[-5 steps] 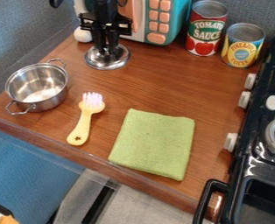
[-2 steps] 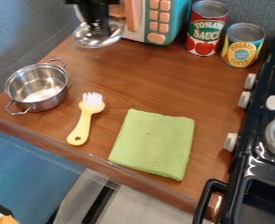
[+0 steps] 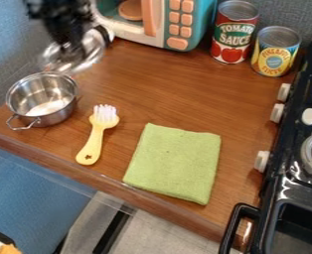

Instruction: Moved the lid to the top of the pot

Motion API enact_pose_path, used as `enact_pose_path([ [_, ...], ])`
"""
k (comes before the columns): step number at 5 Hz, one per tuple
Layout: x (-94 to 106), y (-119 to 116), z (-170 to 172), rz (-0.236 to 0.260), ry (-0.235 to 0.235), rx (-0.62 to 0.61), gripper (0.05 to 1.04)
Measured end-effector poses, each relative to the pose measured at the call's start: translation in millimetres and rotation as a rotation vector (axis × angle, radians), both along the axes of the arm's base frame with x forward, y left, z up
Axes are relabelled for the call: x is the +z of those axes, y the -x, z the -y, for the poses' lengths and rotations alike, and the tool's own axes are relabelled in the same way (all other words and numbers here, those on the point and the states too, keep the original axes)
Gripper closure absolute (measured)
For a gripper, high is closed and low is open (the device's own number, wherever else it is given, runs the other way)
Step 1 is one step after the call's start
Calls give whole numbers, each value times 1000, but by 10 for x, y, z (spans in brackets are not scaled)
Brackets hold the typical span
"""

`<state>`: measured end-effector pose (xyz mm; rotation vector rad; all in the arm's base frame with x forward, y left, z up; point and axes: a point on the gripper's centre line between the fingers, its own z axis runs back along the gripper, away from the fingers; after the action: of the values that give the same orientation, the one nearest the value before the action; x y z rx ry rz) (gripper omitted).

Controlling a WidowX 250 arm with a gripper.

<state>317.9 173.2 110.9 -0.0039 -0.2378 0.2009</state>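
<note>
The black gripper [image 3: 69, 45] hangs blurred at the upper left, above and slightly right of the pot's far side. It is shut on the silver lid [image 3: 91, 51], which is tilted and held in the air, its near edge close to the pot's far handle in the view. Below it, the open-topped steel pot [image 3: 44, 99] stands upright at the left of the wooden counter, its inside in plain sight.
A yellow brush [image 3: 95, 139] lies right of the pot, beside a folded green cloth [image 3: 174, 163]. Two cans [image 3: 234, 32] and a toy microwave [image 3: 180, 25] stand at the back. The black stove [image 3: 298, 163] borders the counter's right side.
The gripper has lifted the lid off the counter and carried it left towards the pot. The pot, brush and cloth have stayed put.
</note>
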Motion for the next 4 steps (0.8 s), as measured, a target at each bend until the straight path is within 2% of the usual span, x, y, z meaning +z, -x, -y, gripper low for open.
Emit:
enact_pose_path([
  [1, -162, 219, -138, -39, -25, -1, 794],
  [2, -223, 335, -361, -47, -76, 19, 794],
  [3, -355, 397, -383, -67, -72, 7, 794],
  [4, -395, 454, -319, -79, -68, -19, 794],
])
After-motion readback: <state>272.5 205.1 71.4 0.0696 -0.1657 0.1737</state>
